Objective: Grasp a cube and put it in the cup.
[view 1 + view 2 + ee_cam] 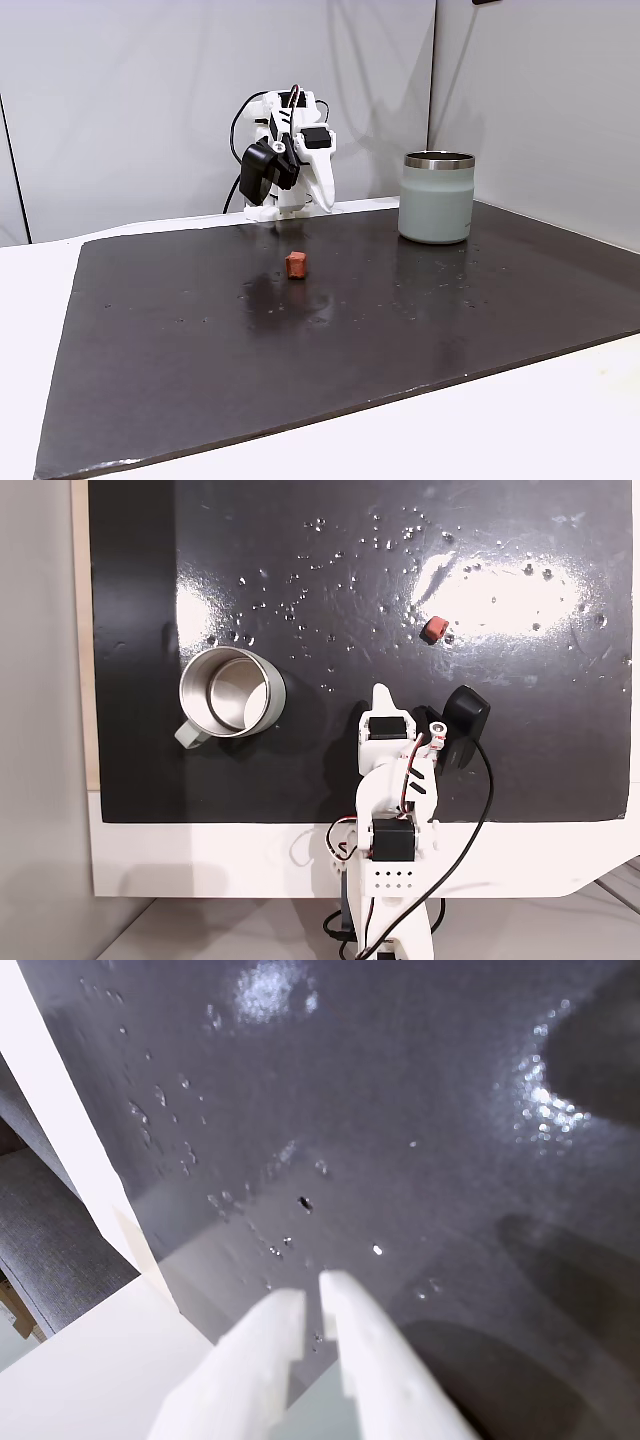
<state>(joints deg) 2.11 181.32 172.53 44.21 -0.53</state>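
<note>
Claw nearly shut, cube and cup both apart from it

Your claw (318, 1295) hangs over bare dark mat (400, 1140) in the wrist view, its two white fingers (265, 1345) almost together with only a thin slit between them, holding nothing. Look to a fixed view from the front: the arm (285, 160) sits folded at the mat's far edge, and the cube (296, 264) lies on the mat in front of the claw, clear of it. In that same view the cup (437, 198) stands upright well off to the claw's own left, apart from the cube. From above, the cup (232, 692) is empty.
</note>
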